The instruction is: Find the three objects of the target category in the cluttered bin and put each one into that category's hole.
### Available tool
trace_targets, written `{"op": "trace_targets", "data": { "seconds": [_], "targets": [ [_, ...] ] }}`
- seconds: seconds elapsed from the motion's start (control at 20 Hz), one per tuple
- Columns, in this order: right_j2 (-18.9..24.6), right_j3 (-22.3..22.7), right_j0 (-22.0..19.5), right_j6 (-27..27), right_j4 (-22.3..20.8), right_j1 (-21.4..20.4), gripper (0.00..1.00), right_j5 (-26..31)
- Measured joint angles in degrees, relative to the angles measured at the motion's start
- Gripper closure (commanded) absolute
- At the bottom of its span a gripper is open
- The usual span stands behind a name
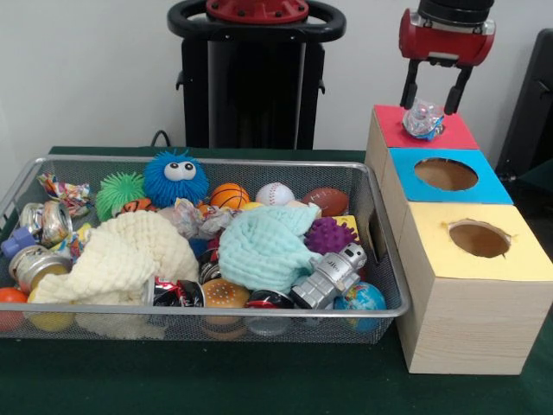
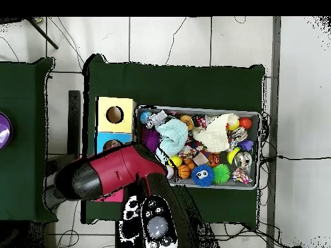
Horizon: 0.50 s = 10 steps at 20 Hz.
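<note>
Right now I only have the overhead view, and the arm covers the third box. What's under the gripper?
Observer: The gripper is just above the red-topped box, with a crumpled shiny object at its tips, on the red top.
Operator: Can you see that box's hole?
Observer: No, the object sits where it would be. The holes in the blue-topped box and the yellow-topped box both show open.
Operator: Any cans tucked under the cloths?
Observer: Yes, a dark crushed can lies against the wire bin's front wall, at the cream cloth's lower edge.
</note>
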Motion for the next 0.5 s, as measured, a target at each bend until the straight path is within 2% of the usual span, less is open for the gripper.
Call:
{"op": "trace_targets", "data": {
  "seconds": [0.15, 0.5],
  "targets": [
    [0.02, 1.61, -0.11, 0.00, -0.13, -0.32, 0.00, -0.90],
    [0.01, 6.97, -0.28, 0.00, -1.72, -1.23, 0.00, -6.88]
  ]
}}
